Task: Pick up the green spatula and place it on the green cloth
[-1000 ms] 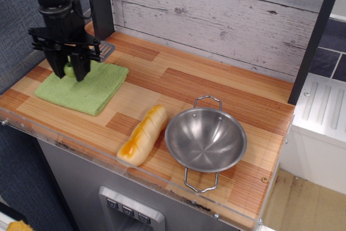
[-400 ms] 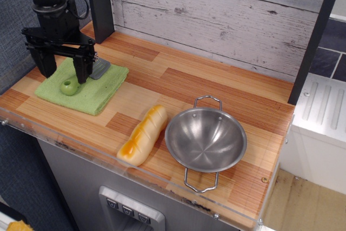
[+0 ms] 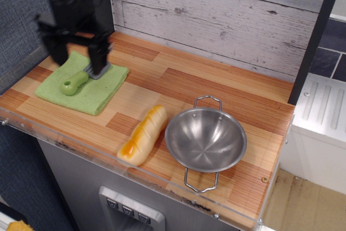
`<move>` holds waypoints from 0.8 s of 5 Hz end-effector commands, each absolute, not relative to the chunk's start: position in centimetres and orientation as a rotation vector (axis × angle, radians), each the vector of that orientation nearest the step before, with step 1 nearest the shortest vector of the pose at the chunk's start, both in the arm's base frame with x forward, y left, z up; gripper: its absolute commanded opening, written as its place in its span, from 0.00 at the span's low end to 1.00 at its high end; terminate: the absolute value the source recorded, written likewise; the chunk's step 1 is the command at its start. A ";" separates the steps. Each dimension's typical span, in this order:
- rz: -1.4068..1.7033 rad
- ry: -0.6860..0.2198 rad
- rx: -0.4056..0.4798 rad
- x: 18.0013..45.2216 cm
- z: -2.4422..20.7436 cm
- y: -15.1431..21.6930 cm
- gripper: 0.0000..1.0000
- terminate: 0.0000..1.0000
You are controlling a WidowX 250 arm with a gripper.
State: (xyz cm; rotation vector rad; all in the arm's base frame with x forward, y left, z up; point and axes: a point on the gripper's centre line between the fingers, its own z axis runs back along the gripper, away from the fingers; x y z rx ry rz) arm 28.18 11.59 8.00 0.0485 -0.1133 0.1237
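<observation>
The green spatula (image 3: 75, 83) lies flat on the green cloth (image 3: 82, 91) at the left of the counter, its lime handle toward the front left and its grey blade toward the back right. My gripper (image 3: 77, 57) hangs above the cloth, raised clear of the spatula, blurred by motion. Its two fingers (image 3: 98, 58) stand apart and hold nothing.
A bread loaf (image 3: 142, 134) lies at the counter's front middle. A steel bowl (image 3: 205, 140) with wire handles stands to its right. A dark post (image 3: 100, 4) rises behind the cloth, against the plank wall. A clear lip runs along the counter's front edge (image 3: 108, 155).
The gripper let go of the spatula, opened, and rose up and slightly right. The spatula went from being held roughly level in the jaws to lying flat on the cloth.
</observation>
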 end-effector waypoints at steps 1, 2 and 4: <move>0.084 -0.158 -0.018 29.6 11.5 9.4 1.00 0.00; 0.063 -0.146 -0.023 30.0 11.5 9.2 1.00 0.00; 0.003 -0.154 0.027 31.1 10.0 8.7 1.00 0.00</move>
